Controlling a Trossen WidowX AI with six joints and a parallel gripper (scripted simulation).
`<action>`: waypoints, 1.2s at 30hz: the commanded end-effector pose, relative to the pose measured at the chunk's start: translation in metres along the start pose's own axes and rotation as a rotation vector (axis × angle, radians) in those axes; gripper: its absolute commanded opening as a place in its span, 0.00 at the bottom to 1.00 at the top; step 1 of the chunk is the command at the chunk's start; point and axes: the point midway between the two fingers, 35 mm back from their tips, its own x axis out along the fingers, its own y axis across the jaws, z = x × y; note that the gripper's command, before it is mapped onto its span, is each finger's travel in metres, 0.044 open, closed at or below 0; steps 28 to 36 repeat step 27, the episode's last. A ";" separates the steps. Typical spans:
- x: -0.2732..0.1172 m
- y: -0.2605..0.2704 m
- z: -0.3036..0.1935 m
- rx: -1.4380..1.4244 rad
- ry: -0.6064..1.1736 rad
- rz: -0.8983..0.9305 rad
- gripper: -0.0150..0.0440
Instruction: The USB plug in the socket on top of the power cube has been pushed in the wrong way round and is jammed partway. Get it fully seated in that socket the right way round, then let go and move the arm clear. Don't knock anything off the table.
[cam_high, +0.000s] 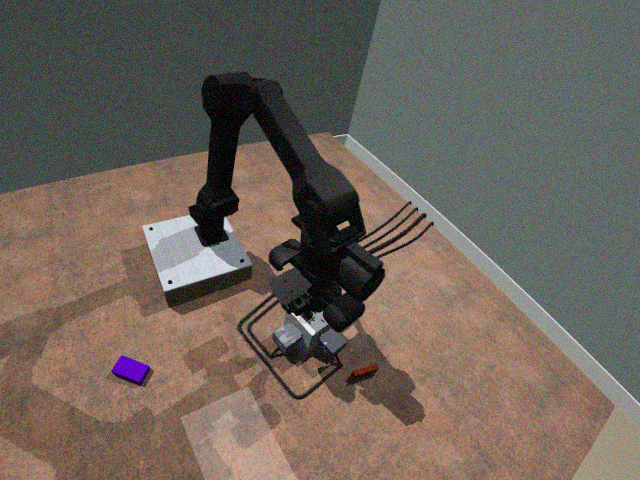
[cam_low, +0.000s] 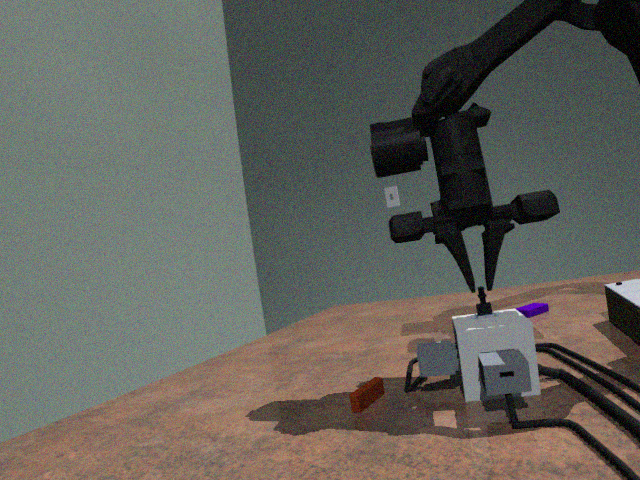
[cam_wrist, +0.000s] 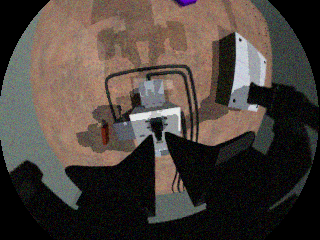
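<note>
Arm (cam_high: 289, 149) is matte black all over, blocky links with rounded joint housings. It's bolted to a light grey square base plate (cam_high: 193, 260) with 4 dark screw holes, 1 per corner. Wrist section is boxy, with a cylindrical black housing sticking out on 1 side. Pincer (cam_low: 479, 289) has a horizontal black crossbar ending in 2 stubby cylinders, and 2 long black fingers (cam_low: 461, 258) tapering to sharp points. No visible markings or labels.
</note>
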 end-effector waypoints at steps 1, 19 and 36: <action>0.000 0.000 0.000 0.000 0.000 0.000 0.42; -0.003 0.000 0.000 0.000 0.000 0.000 0.42; -0.011 0.000 -0.001 0.000 0.000 0.000 0.42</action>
